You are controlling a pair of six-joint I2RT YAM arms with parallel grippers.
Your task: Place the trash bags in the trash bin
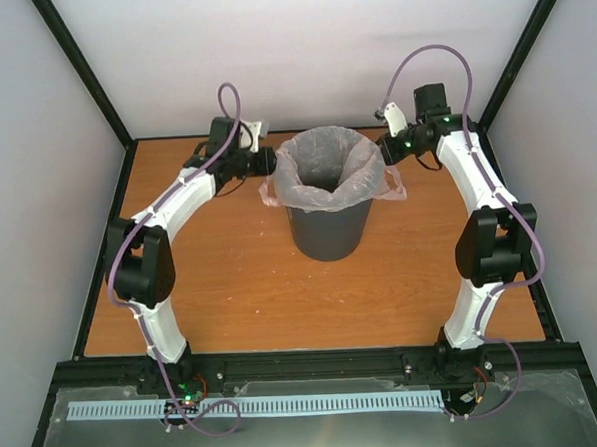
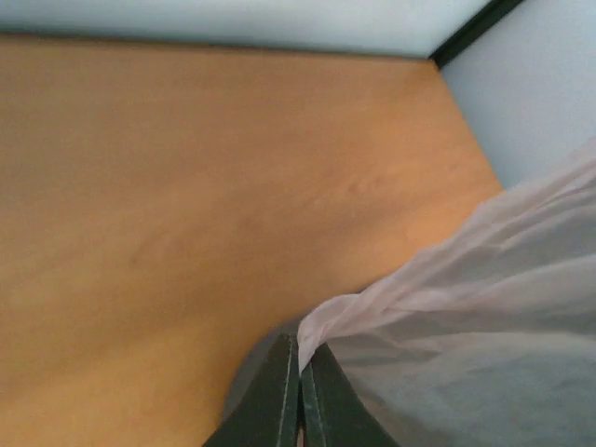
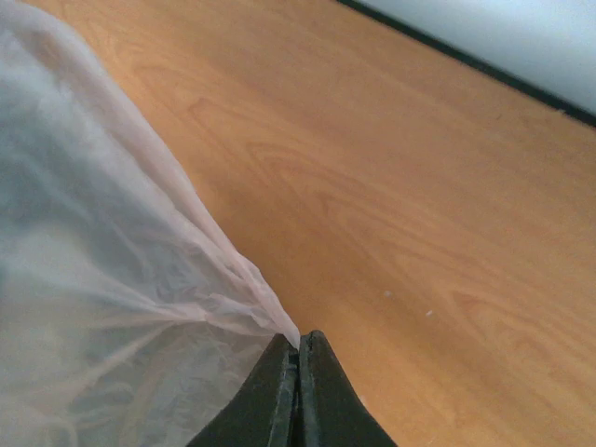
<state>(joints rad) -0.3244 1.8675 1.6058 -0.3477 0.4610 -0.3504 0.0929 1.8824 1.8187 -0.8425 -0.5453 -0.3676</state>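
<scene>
Our left gripper (image 2: 299, 358) has its dark jaws pressed together, with a twisted edge of the trash bag (image 2: 484, 307) pinched at their tips. Our right gripper (image 3: 299, 343) is clamped the same way on a corner of the thin film. Each wrist view gives us only that pinch, with pale-pink plastic falling away to one side and the bare wooden table (image 2: 186, 186) beyond. From the top view we get what they cannot show: the bag sits inside the trash bin (image 1: 326, 232), its mouth open and its rim folded over the bin's edge. The two grippers are at opposite sides of that rim. The bin stands upright towards the far middle of the table. Pink loops of the bag hang outside it on either side.
</scene>
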